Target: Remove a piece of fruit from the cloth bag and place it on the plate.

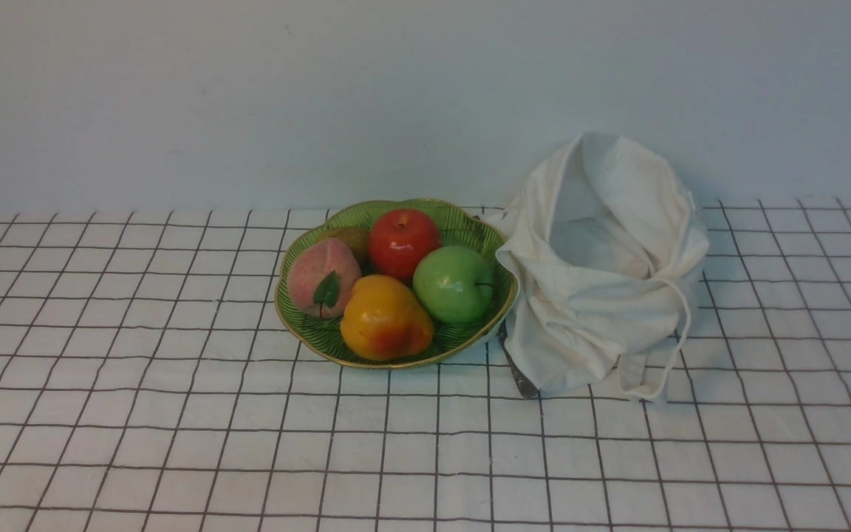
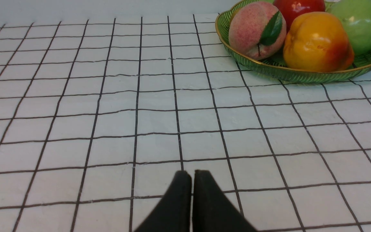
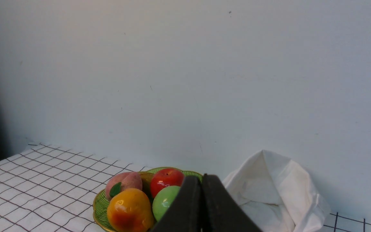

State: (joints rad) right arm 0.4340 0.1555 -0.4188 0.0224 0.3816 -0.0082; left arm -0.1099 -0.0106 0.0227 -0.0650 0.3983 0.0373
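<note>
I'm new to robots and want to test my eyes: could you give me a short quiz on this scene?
1. Which fruit on the plate has a green leaf lying on it?
2. True or false: the green apple lies inside the cloth bag.
3. Fill in the blank: the plate's rim is edged in ____.

Key: 1. the peach; 2. false; 3. gold.

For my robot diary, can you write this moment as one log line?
apple: on plate | bag: beside plate | both jaws: shut, empty
</note>
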